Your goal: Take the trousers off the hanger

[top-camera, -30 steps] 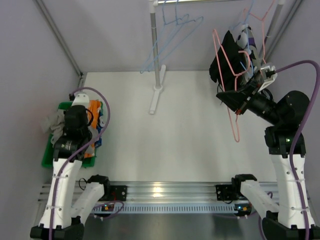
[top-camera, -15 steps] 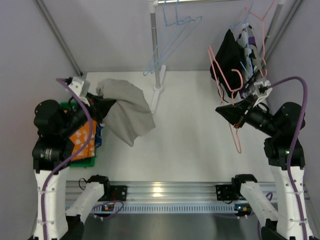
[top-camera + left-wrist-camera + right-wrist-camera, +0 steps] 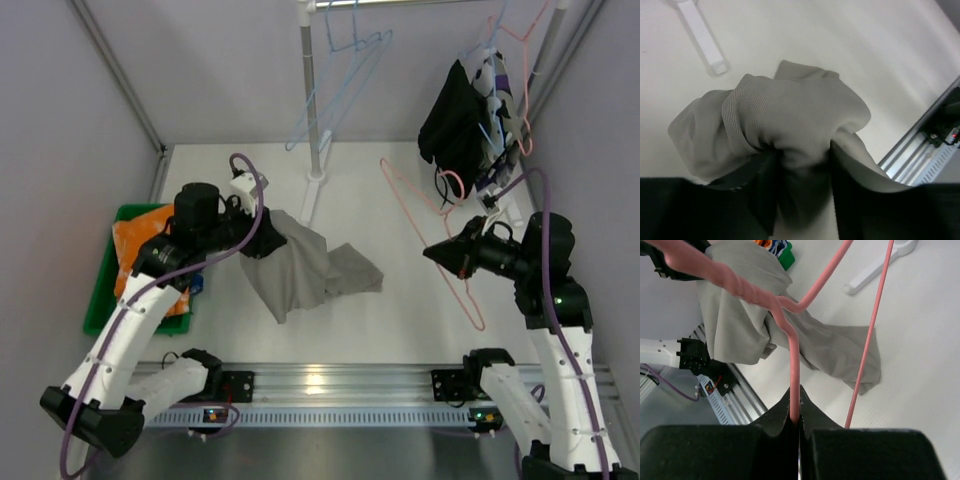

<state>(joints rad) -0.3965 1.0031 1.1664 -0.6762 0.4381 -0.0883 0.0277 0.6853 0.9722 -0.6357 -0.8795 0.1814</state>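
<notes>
L gripper pinches grey trousers at a bunched fold, rest draping onto white counter centre-left; R gripper clamped on pink hanger, held apart from the cloth, to its right. Orange trousers in green bin far left. Rack post w/ blue hangers stands behind; dark garments hang rear right. Plain grey walls, alu rail along near edge

One grey trousers, two pink hangers
</notes>
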